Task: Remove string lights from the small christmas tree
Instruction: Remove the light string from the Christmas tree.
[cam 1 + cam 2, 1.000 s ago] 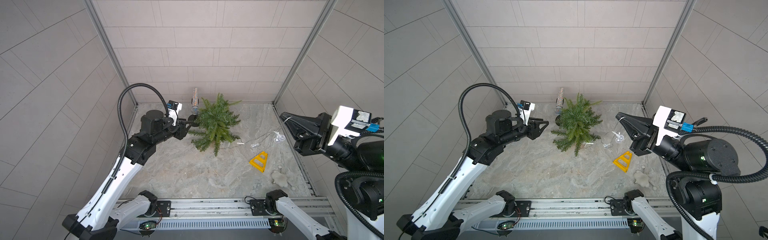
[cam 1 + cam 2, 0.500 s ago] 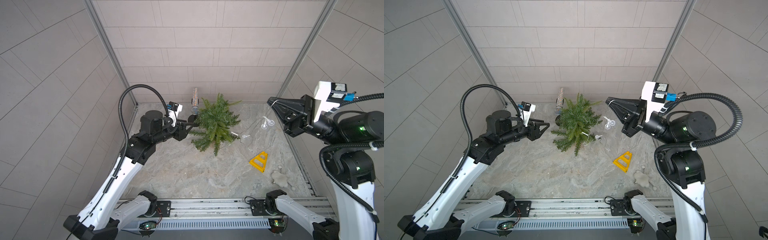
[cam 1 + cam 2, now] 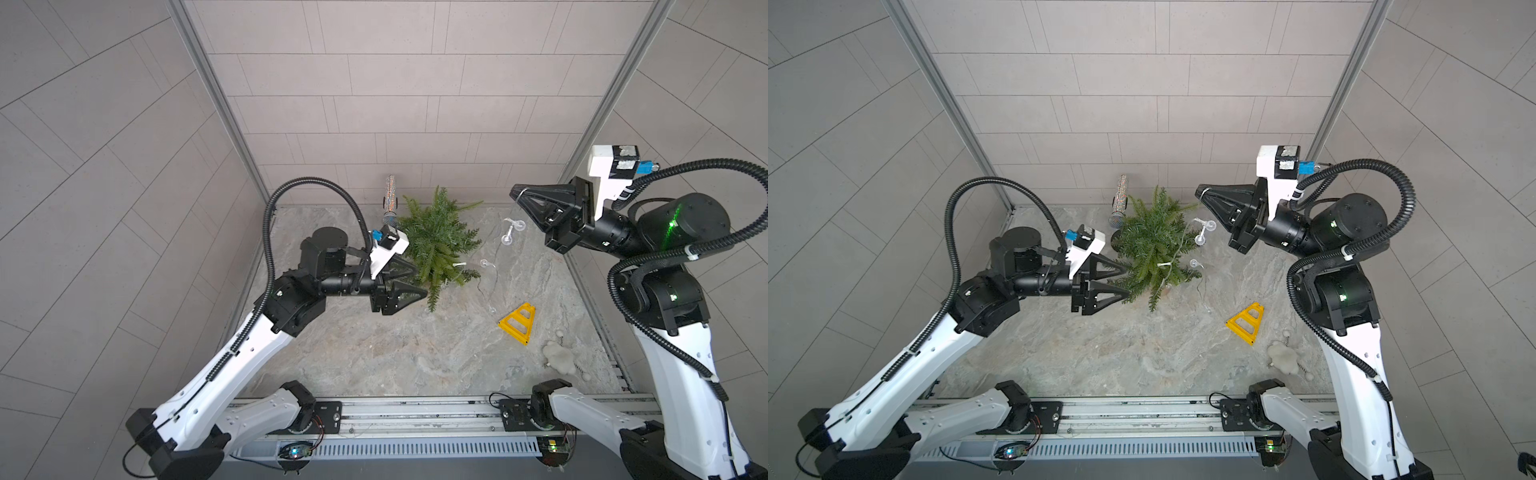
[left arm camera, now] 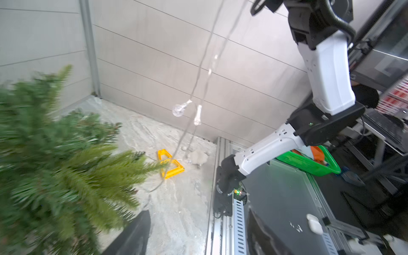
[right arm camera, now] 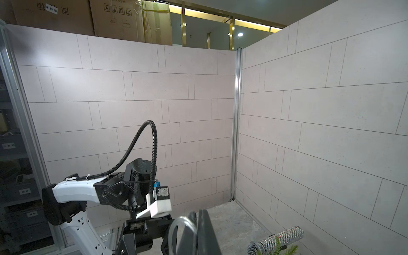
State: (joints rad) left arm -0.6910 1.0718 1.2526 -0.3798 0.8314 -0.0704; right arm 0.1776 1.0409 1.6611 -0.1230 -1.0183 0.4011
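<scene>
I have the right pincer (image 3: 516, 192) in the upper right of both top views, raised above the tabletop (image 3: 365, 357) and clamped tight on the string lights (image 3: 505, 238). The right wrist view shows a clear loop of the wire curling at its tip. From that grip the wire drops down and to the left. Two round bulbs hang close together just below the pincer, and a third sits lower, just beside the right edge of the small christmas tree (image 3: 436, 245). In a top view the string lights (image 3: 1200, 240) cross the tree's (image 3: 1150, 245) right-hand branches, so part of the strand is still on it. A loose tail runs on down the tabletop towards the yellow triangular frame (image 3: 517, 324).

The left pincer (image 3: 420, 281) sits centre-left with its jaws spread wide and gripping nothing, tips at the tree's lower left branches. I cannot tell whether they touch the needles. Its wrist view is blurred, with the tree (image 4: 55, 154) filling the left of the frame and the bulbs dangling mid-frame.

The glittery microphone (image 3: 390, 197) stands just up and left of the tree, and a pale fuzzy lump (image 3: 559, 357) lies at lower right
</scene>
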